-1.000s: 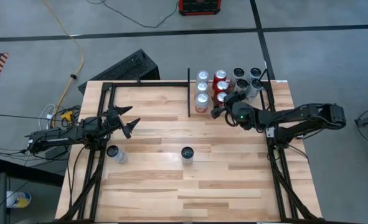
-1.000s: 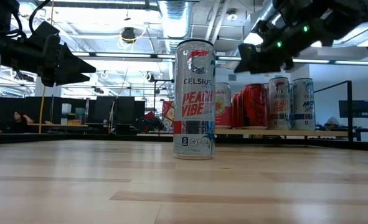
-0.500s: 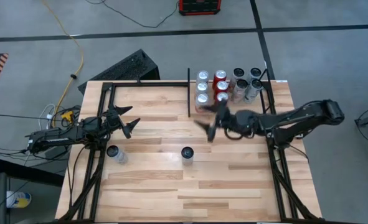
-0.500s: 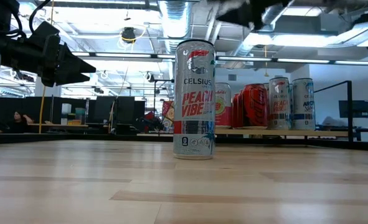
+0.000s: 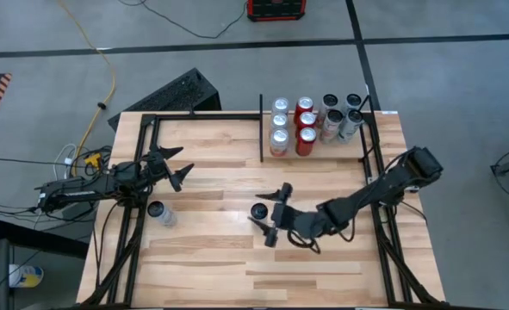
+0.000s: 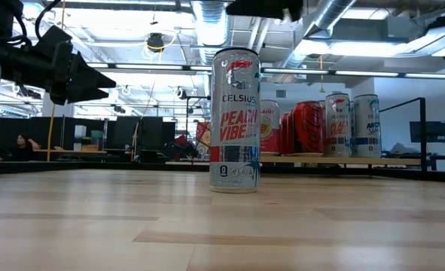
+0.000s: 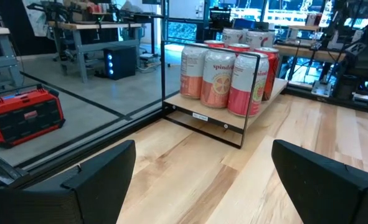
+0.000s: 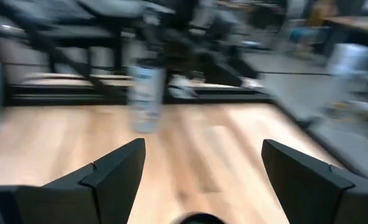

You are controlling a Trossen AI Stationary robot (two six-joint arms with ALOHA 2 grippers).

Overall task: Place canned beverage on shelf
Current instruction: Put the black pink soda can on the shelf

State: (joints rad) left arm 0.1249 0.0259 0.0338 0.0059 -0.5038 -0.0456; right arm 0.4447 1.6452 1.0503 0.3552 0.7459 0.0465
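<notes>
Over the bench middle: the right arm's dark two-finger pincer (image 5: 270,220) is now hanging above the tall silver Celsius can with red lettering (image 6: 235,120), having swung away from the far shelf corner where it was a second ago.
Right pincer state: its fingers are standing spread and released, gripping nothing; the can's dark top is showing just below them in the right wrist view.
Can position: it is standing upright on the light wooden plank bench (image 5: 323,258), unmoved, well apart from the shelf.
Shelf: the black-railed wooden shelf area (image 5: 228,142) is already carrying a cluster of red and silver cans (image 5: 310,125) at its far right, beyond the short black divider bar (image 5: 261,129).
Left pincer: the left arm's pincer (image 5: 172,168) is still waiting at the bench's left edge, spread and empty, near a second pale can with blue print (image 5: 158,211).
Meaning: the right arm appears to be lining up for the next pick; lowering and closing are still ahead.
</notes>
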